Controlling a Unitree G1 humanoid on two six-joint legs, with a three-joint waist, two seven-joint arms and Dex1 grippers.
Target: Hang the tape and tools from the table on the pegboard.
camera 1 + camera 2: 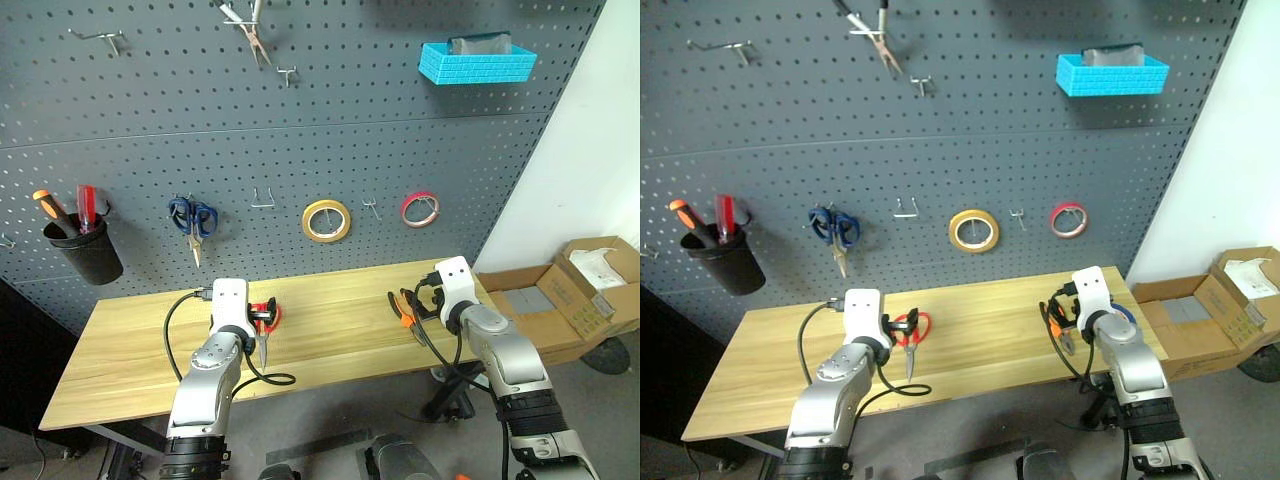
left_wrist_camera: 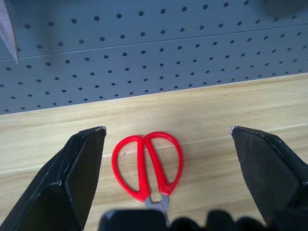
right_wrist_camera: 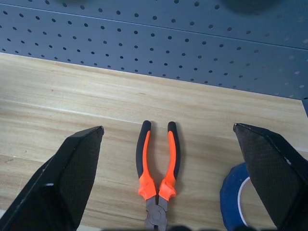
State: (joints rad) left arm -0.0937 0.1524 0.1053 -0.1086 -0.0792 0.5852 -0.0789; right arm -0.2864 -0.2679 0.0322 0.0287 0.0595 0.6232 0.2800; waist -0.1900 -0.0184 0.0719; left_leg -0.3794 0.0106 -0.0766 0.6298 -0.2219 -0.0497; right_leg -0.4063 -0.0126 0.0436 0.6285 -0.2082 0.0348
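Red-handled scissors [image 2: 147, 163] lie flat on the light wooden table [image 1: 330, 345], handles toward the dark grey pegboard [image 1: 300, 150]. My left gripper [image 2: 168, 129] hovers above them, on my side, open, its fingers standing wide to either side of the handles without touching. On the table's right part lie the orange-and-black pliers [image 3: 158, 163], handles toward the pegboard. Beside them is the blue tape [image 3: 233, 197], partly hidden by a finger. My right gripper [image 3: 168, 127] is open above the pliers, with nothing held.
On the pegboard hang blue-handled scissors [image 1: 193, 222], a yellow roll [image 1: 327, 221], a pink-red roll [image 1: 420, 209], a black cup of screwdrivers [image 1: 85, 250], a blue basket [image 1: 477, 62] and long-nose pliers [image 1: 252, 30]. Bare hooks [image 1: 263, 200] sit between. Cardboard boxes [image 1: 590, 290] stand right of the table.
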